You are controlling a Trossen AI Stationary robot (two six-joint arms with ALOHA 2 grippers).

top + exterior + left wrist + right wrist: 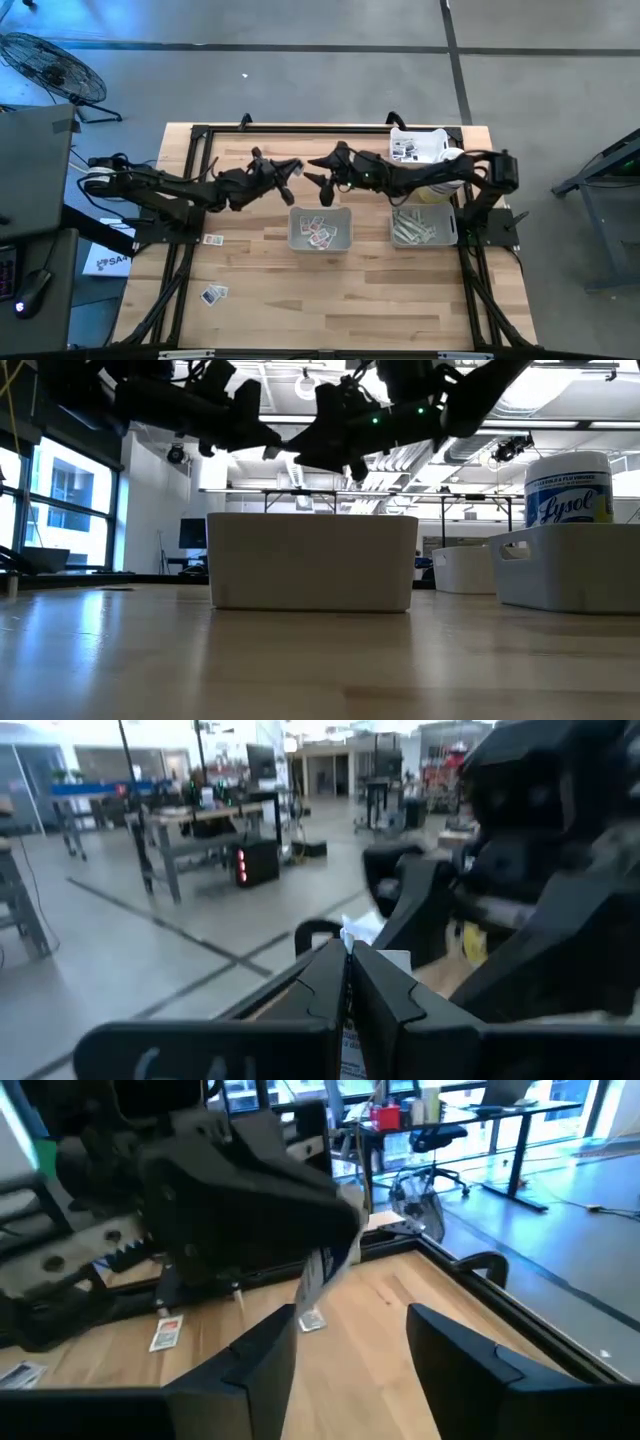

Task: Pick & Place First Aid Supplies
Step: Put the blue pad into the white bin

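Your left gripper pinches a packet hanging lengthwise, just left of your half-open, empty right gripper

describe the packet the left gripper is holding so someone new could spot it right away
Start at the middle grey tray on the wooden table and look just above its far edge, where the two dark arms nearly meet. The left gripper is shut on a small flat white packet that hangs from its fingertips. Unlike every other packet, it is off the table, dangling in the air.
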